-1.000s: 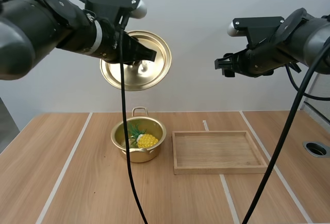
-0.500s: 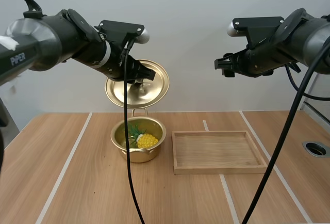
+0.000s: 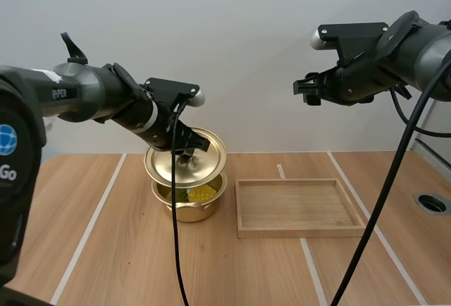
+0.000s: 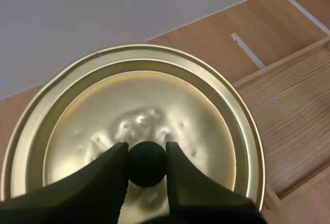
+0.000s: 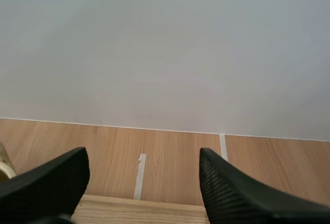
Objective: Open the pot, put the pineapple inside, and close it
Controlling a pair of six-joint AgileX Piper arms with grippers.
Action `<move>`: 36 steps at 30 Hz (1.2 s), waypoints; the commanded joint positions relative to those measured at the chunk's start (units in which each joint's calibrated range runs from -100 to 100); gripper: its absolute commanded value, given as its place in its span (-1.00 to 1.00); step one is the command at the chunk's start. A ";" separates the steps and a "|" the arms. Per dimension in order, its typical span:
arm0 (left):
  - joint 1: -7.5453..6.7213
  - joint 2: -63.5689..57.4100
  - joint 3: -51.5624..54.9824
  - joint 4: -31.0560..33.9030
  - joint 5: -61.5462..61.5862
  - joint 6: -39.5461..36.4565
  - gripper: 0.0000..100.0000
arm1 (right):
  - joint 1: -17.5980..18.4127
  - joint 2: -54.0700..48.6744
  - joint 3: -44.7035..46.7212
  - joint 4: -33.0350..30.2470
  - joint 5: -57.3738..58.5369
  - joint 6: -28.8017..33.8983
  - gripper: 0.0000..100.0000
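Pineapple lies in the pot, yellow end toward the tray. Left gripper pinches the knob of the tilted lid just above. Right gripper gapes, upper right.

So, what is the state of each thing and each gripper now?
pot, upright, not yet closed
pineapple, inside the pot
lid, held over the pot, not seated
wooden tray, flat beside the pot
left gripper, fingers shut on the lid's knob
right gripper, fingers open, holding nothing
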 commanded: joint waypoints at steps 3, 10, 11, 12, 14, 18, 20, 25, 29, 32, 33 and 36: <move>0.03 1.39 1.16 -1.62 -2.65 1.18 -1.00 | -0.23 -0.92 -0.08 -0.39 0.31 0.06 1.00; 0.03 3.82 1.14 -1.62 -2.65 2.39 -1.00 | -0.23 -0.92 -0.08 -0.39 0.31 0.06 1.00; 0.03 4.13 1.14 -1.62 -2.65 2.70 -1.00 | -0.23 -0.92 -0.08 -0.39 0.31 0.06 1.00; 0.03 4.39 1.14 -1.73 -2.89 3.12 -1.00 | -0.23 -0.92 -0.08 -0.39 0.31 0.06 1.00; 0.03 4.90 1.14 -2.32 -2.89 3.58 -1.00 | -0.23 -0.92 -0.08 -0.39 0.31 0.06 1.00; 0.03 5.97 1.14 -2.46 -3.38 4.29 -1.00 | -0.23 -0.92 -0.08 -0.39 0.31 0.06 1.00; 0.03 7.02 1.14 -2.46 -4.52 4.84 -1.00 | -0.23 -0.92 -0.08 -0.39 0.31 0.06 1.00; 0.03 9.17 1.14 -2.46 -5.38 5.04 -1.00 | -0.23 -0.92 -0.08 -0.39 0.54 0.06 1.00; 0.03 10.66 1.14 -2.58 -5.43 5.43 -1.00 | -0.23 -0.92 -0.08 -0.39 0.54 0.06 1.00; 0.03 10.94 1.14 -3.19 -5.60 5.89 -1.00 | -0.23 -0.92 -0.08 -0.39 0.72 0.06 1.00; 0.03 10.94 1.14 -3.69 -5.59 6.32 -1.00 | -0.23 -0.92 -0.08 -0.39 0.72 0.06 1.00; 0.03 10.94 1.14 -5.24 -5.59 6.93 -1.00 | -0.23 -0.92 -0.08 -0.39 0.72 0.06 1.00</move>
